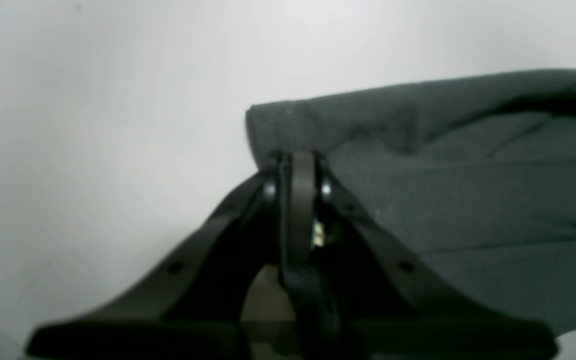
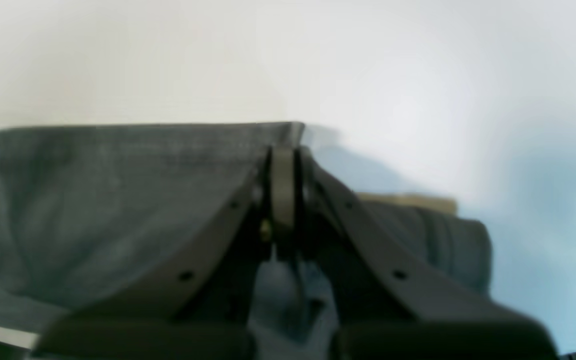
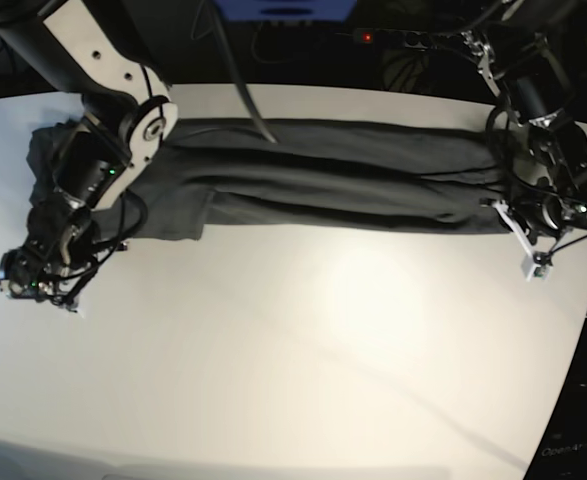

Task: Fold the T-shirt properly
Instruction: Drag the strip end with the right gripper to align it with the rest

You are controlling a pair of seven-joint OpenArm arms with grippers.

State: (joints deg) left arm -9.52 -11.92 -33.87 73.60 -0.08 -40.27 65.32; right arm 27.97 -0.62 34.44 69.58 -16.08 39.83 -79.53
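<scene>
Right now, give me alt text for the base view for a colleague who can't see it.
A dark grey T-shirt lies stretched in a long band across the far side of a white table. The right gripper and left gripper sit at its opposite ends, each shut on cloth.

Both wrist views are soft and blurred throughout; the nearest parts of each end effector, along the bottom edge, smear into dark shapes. The white counter [image 1: 93, 125] looks bright but flat in the left wrist view, shading greyer toward the left edge. In the right wrist view it takes a bluish cast on the right side. The base view is sharper, with a broad glare patch on the counter's middle, darkness beyond its far rim, and curved edges from a wide lens. The T-shirt [image 3: 353, 175] reads nearly black, its folds faint.
</scene>
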